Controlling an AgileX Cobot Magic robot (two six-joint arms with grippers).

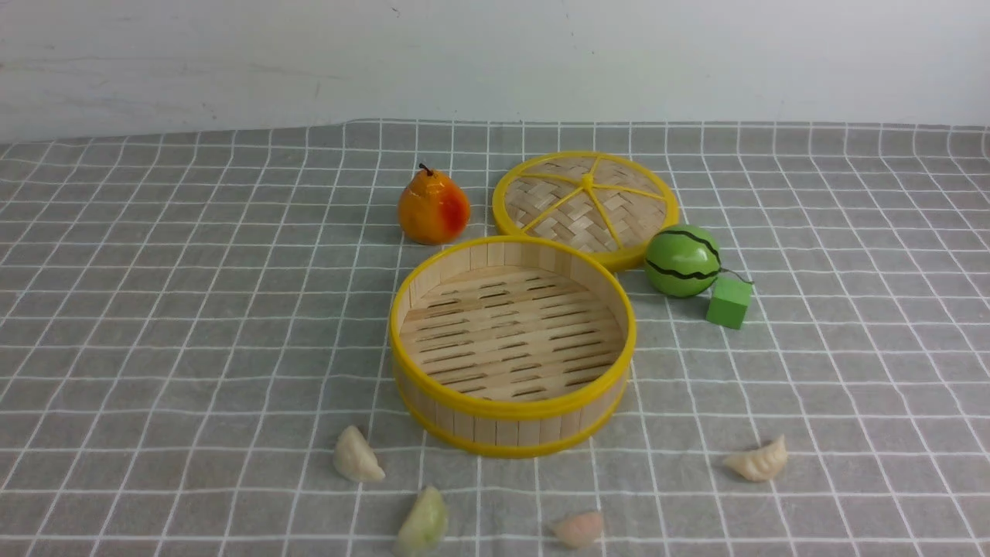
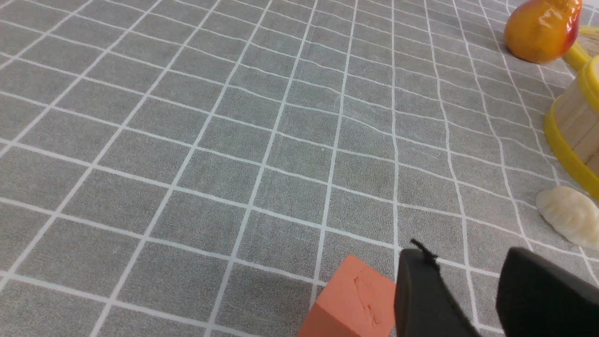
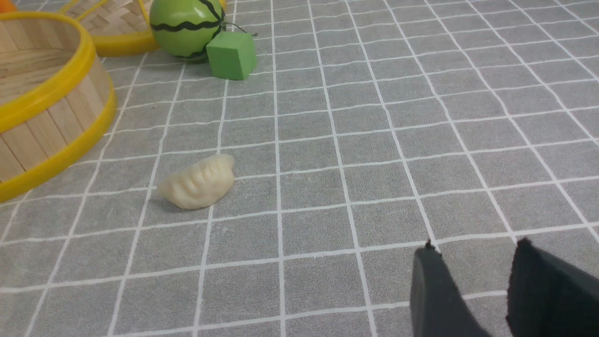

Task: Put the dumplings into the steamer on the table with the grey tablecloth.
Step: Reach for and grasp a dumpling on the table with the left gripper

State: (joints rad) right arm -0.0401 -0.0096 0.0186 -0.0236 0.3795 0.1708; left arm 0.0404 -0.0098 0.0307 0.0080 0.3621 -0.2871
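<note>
The cloth [image 1: 155,309] was matt, woven fabric, faintly wrinkled. The steamer [image 1: 495,429] had pale bare-looking wood slats and smooth, shiny yellow rims; the lid [image 1: 585,203] was woven bamboo strip. The dumplings [image 1: 357,456] looked pleated and matt, the pear [image 1: 433,207] and melon [image 1: 682,261] shiny, the green cube [image 1: 728,302] matt.

the left gripper [image 2: 468,267] hangs with jaws apart over the grey tablecloth [image 2: 234,140] — an orange cube [image 2: 355,299] just beside it, a cream dumpling [image 2: 568,215] near the steamer [image 2: 573,126].

Dumplings [image 1: 358,455] [image 1: 423,522] [image 1: 578,528] [image 1: 756,459] four; steamer [image 1: 495,429] one; lid [image 1: 585,203] one; pear [image 1: 433,207] one; watermelon [image 1: 683,261] one; cubes [image 1: 728,302] [image 2: 353,299] two.
</note>
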